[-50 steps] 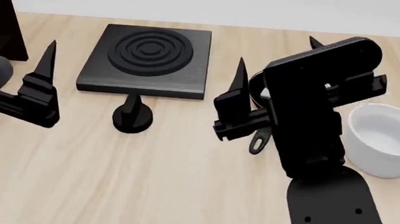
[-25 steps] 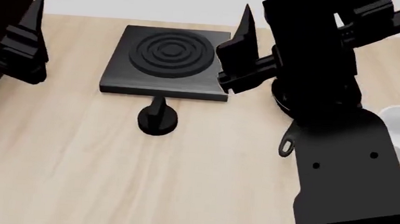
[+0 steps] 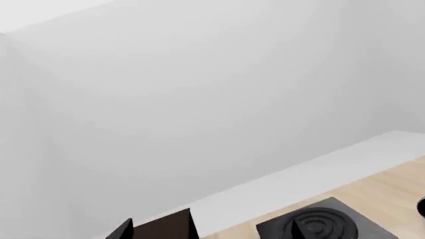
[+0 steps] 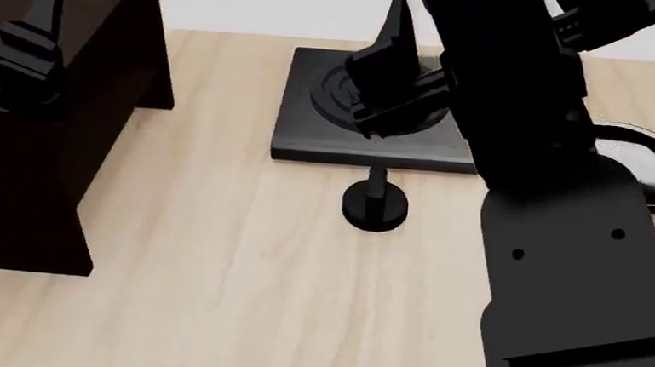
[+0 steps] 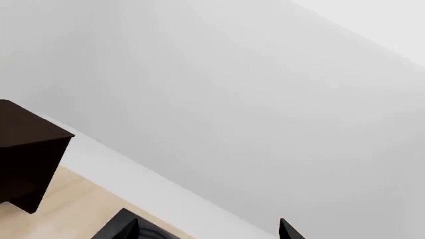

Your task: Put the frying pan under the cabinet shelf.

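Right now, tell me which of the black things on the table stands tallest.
The cabinet shelf, the dark brown-black box at the table's left. It rises well above the flat square black plate with rings and the small black knob in front of that plate.

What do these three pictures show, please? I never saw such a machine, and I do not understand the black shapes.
This is a simulated robot with two arms. The head view looks down from its head onto a wooden table. The two wrist views come from cameras near each end effector and show mostly white wall. The big black shape is the right arm; its end effector hangs over the square black plate. The left end effector is in front of the dark cabinet. Neither is seen holding anything. A small black knob stands on the table, and the frying pan shows partly behind the right arm.
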Robot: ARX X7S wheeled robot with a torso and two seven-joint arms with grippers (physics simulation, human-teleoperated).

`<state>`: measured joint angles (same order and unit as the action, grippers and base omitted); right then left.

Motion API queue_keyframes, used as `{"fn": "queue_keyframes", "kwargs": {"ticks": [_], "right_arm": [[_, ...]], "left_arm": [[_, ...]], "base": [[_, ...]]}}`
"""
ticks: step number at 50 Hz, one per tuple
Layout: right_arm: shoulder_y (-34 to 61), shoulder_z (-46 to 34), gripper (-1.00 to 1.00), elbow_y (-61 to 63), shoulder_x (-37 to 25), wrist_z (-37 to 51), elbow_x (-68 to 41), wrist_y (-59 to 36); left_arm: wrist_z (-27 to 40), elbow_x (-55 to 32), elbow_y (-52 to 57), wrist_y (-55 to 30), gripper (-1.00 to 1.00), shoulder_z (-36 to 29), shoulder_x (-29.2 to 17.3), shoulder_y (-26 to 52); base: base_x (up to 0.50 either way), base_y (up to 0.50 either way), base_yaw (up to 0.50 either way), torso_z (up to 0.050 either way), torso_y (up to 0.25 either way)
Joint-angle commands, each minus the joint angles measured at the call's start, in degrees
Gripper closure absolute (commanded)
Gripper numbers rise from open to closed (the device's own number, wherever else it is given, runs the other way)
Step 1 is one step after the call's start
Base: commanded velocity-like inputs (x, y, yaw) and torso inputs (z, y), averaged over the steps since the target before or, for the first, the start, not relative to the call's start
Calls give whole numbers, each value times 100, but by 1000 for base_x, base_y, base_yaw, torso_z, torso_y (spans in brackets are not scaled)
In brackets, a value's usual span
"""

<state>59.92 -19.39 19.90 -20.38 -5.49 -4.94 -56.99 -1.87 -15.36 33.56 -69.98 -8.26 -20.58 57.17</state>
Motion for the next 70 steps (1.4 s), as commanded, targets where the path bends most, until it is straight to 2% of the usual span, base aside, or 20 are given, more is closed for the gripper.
{"fn": "queue_keyframes", "kwargs": {"ticks": [1, 13, 30, 70], "right_arm": [[50, -2, -100, 65, -16, 5, -17, -79], [47, 8, -100, 142, -41, 113, 56, 88], [175, -430, -100, 213, -69, 87, 181, -52], [214, -355, -100, 537, -144, 60, 71, -340]], "left_arm": [[3, -34, 34, -43, -100, 1, -25, 18], [7, -74, 40, -88, -100, -5, -22, 103], [26, -121, 79, -85, -100, -31, -11, 93], [78, -248, 167, -263, -100, -29, -2, 303]], "base": [[0, 500, 0, 0, 0], [0, 133, 0, 0, 0], [500, 0, 0, 0, 0], [500, 0, 0, 0, 1]]}}
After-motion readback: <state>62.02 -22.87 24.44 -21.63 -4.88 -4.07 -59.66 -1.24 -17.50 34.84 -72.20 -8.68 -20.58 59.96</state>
